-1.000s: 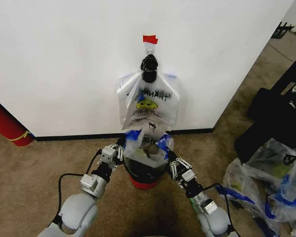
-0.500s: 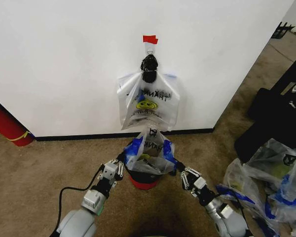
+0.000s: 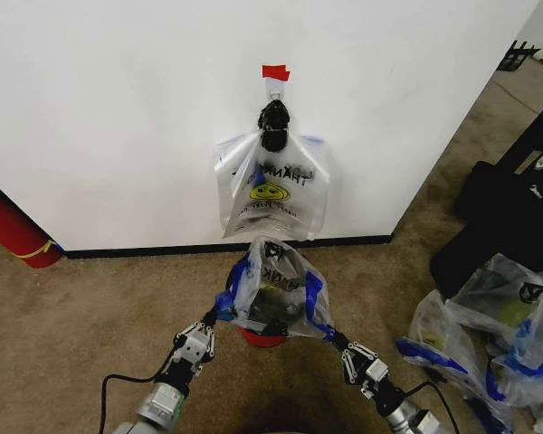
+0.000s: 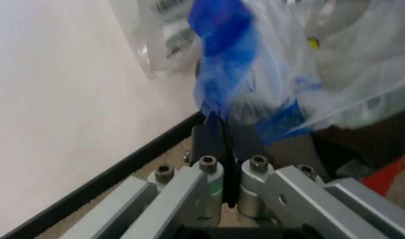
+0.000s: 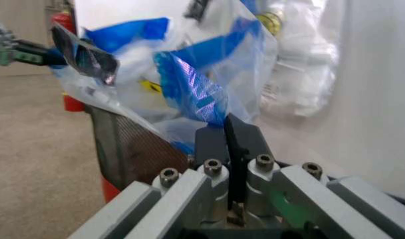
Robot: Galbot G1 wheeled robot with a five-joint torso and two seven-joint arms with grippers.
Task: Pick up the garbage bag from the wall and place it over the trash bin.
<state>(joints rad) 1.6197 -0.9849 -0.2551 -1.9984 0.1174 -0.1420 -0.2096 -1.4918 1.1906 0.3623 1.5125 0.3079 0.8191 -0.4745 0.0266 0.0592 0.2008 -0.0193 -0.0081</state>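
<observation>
The garbage bag [image 3: 273, 294], a thin, crinkled, see-through plastic shopping bag with broad blue bands on its rim and handles and black print on its side, is stretched between the two grippers directly above the trash bin [image 3: 264, 335], a small round black mesh bin with a red base whose lower body shows beneath the bag. The left gripper [image 3: 219, 312] has its dark flat fingers pressed together on the blue-banded rim at the bag's left side; the left wrist view shows the pinch at close range [image 4: 223, 130]. The right gripper [image 3: 329, 331] clamps the rim on the opposite side in the same manner, its black pads shut on a fold of blue film [image 5: 227, 133]. The floor is a short-pile brown carpet [image 3: 63, 325], meeting the plain white painted wall [image 3: 118, 117] along a black baseboard [image 3: 145, 250]. On the wall, a red tape strip [image 3: 275, 71] sits just above a small metal hook [image 3: 273, 88], from which a second clear bag with a yellow smiley and black lettering [image 3: 271, 192] hangs. A large red cylinder with a yellow band [image 3: 14, 231] leans at the left, and stuffed clear bags with blue ties [image 3: 489, 330] lie on the carpet at the right.
</observation>
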